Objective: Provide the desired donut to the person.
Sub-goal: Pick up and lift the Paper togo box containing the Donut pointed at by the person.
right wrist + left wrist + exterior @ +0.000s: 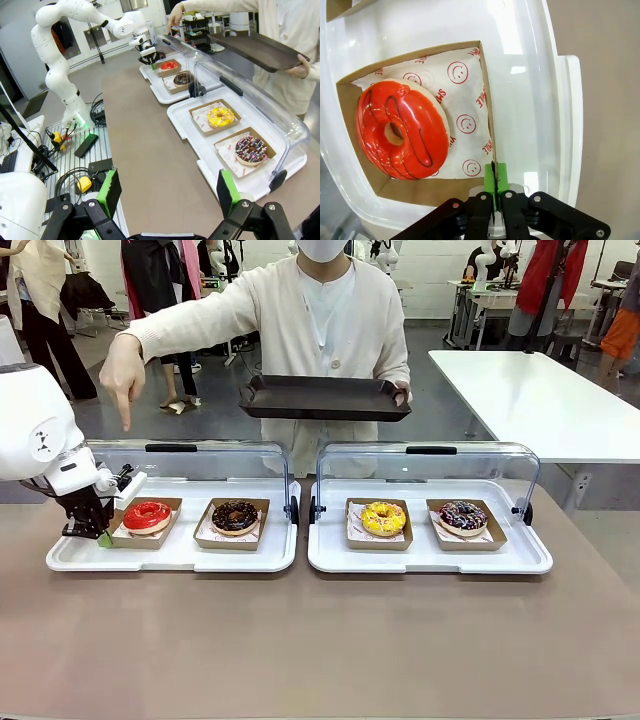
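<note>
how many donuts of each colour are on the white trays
red donut: 1
brown chocolate donut: 1
yellow donut: 1
dark sprinkled donut: 1
total: 4

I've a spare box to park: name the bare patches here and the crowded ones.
Bare: the wide strip of brown table in front of both white trays. Narrow: the gap between the left tray and the right tray, by the hinges. Crowded: each tray holds two boxed donuts, and the left hand is shut on the red donut's box rim.
</note>
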Action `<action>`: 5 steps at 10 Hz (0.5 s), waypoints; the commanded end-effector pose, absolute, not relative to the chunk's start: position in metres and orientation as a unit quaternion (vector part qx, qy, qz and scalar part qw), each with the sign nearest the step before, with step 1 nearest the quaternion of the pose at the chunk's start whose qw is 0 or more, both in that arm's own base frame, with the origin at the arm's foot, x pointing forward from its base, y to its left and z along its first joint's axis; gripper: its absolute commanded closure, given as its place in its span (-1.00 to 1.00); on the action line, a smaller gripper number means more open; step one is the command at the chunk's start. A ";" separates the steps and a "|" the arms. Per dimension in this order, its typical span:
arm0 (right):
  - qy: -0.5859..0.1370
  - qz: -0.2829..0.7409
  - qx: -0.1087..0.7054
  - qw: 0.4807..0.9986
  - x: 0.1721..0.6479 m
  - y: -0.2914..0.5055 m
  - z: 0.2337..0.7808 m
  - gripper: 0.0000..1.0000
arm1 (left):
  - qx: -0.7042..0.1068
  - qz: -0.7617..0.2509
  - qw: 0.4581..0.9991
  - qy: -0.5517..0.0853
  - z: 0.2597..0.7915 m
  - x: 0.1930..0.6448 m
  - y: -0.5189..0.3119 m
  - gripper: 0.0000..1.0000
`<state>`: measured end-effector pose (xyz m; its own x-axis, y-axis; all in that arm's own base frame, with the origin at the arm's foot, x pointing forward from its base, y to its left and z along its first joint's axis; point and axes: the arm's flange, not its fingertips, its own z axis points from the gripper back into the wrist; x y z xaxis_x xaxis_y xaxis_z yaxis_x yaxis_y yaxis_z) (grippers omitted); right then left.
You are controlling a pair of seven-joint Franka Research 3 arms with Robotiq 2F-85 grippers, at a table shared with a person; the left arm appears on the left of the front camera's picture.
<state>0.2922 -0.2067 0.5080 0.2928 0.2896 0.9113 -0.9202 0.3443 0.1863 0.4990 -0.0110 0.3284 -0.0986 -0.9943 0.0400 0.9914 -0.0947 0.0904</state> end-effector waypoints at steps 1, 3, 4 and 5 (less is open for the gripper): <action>-0.424 0.429 0.384 0.699 0.294 -0.207 0.508 -1.00 | 0.029 -0.743 0.668 -0.033 0.345 0.484 -0.014 1.00; -0.424 0.429 0.384 0.699 0.294 -0.207 0.508 -1.00 | 0.010 -0.766 0.642 -0.014 0.394 0.450 -0.022 1.00; -0.424 0.429 0.384 0.699 0.294 -0.207 0.508 -1.00 | -0.003 -0.773 0.635 0.006 0.423 0.429 -0.025 1.00; -0.424 0.429 0.384 0.699 0.294 -0.207 0.508 -1.00 | -0.018 -0.777 0.629 0.023 0.449 0.408 -0.030 1.00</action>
